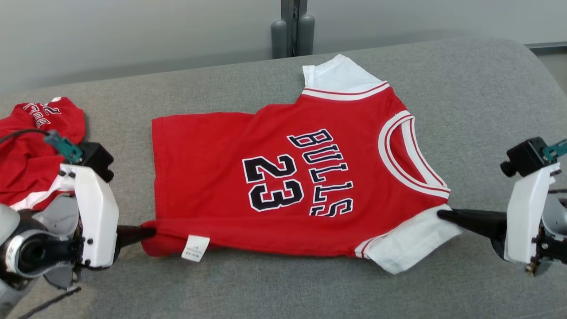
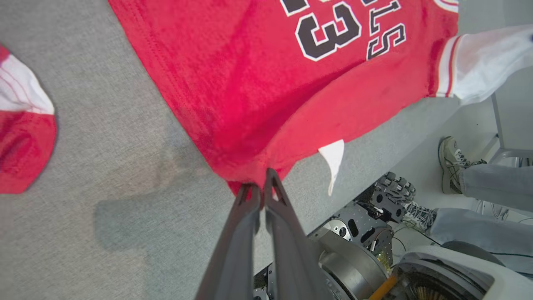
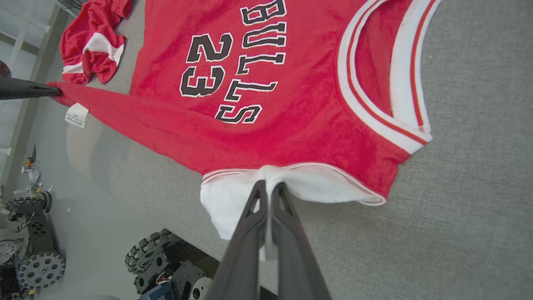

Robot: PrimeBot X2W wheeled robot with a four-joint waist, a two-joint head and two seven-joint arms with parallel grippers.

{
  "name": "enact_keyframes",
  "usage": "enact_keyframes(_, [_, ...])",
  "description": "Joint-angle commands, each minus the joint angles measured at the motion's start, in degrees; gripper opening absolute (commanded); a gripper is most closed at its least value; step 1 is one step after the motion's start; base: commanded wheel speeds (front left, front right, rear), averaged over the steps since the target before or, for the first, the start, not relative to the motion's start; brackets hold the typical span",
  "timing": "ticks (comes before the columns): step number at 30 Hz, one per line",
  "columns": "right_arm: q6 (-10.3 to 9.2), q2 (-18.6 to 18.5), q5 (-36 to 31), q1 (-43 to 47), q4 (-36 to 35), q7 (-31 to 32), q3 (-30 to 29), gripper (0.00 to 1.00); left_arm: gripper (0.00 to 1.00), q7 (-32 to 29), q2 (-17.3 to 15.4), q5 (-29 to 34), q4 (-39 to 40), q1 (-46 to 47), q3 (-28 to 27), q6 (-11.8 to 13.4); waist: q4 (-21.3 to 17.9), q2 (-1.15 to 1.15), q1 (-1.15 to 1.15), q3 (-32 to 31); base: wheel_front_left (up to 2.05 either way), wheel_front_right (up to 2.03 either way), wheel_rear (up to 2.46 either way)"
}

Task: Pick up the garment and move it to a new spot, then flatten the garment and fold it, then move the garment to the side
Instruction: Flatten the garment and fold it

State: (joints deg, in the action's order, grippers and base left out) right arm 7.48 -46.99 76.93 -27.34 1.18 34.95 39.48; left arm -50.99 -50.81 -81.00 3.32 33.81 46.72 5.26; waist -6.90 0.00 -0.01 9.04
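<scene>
The garment [image 1: 283, 177] is a red jersey with white sleeves, printed "BULLS 23", spread face up on the grey padded table [image 1: 465, 88]. My left gripper [image 1: 148, 231] is shut on the jersey's near hem corner [image 2: 250, 179], by a white care label [image 1: 195, 248]. My right gripper [image 1: 443, 215] is shut on the near white sleeve [image 3: 291, 187]. The near edge of the jersey is lifted and stretched between the two grippers. The far white sleeve [image 1: 339, 75] lies flat at the back.
Another red and white garment [image 1: 31, 150] lies crumpled at the table's left end. Beyond the table's near edge are wheeled robot parts [image 2: 374, 216] on the floor and a person's shoes and legs [image 2: 470, 179]. A grey post [image 1: 292, 29] stands behind the table.
</scene>
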Motion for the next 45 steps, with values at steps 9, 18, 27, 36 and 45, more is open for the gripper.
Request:
enact_keyframes(9, [0.03, 8.3, -0.4, -10.2, 13.3, 6.7, -4.4, 0.00, 0.00, -5.3, 5.7, 1.7, -14.0, 11.4, 0.2, -1.1, 0.0, 0.00, 0.01, 6.6, 0.00, 0.00, 0.00])
enact_keyframes(18, [0.03, 13.1, -1.0, -15.2, 20.2, 6.6, -7.9, 0.00, 0.00, -7.1, 8.8, 2.7, -21.1, 17.0, 0.4, -3.2, 0.3, 0.00, 0.01, 10.0, 0.00, 0.00, 0.00])
enact_keyframes(27, [0.03, 16.4, -4.3, -20.2, 25.0, 4.3, -9.5, 0.00, 0.00, -7.0, 10.6, 4.5, -24.9, 20.0, 1.1, -5.3, 0.0, 0.00, 0.01, 12.2, 0.00, 0.00, 0.00])
enact_keyframes(36, [0.03, 18.5, -8.5, -22.6, 27.9, -0.7, -9.4, 0.00, 0.00, -3.8, 12.6, 5.9, -28.5, 21.3, 1.0, -7.7, -0.1, 0.00, 0.01, 12.7, 0.00, 0.00, 0.00])
enact_keyframes(45, [0.03, 20.0, -10.8, -22.9, 28.9, -7.6, -9.0, 1.00, 1.00, -1.5, 14.0, 6.9, -31.3, 21.3, 1.4, -9.4, -0.2, 0.00, 0.01, 11.2, 0.00, 0.00, 0.00])
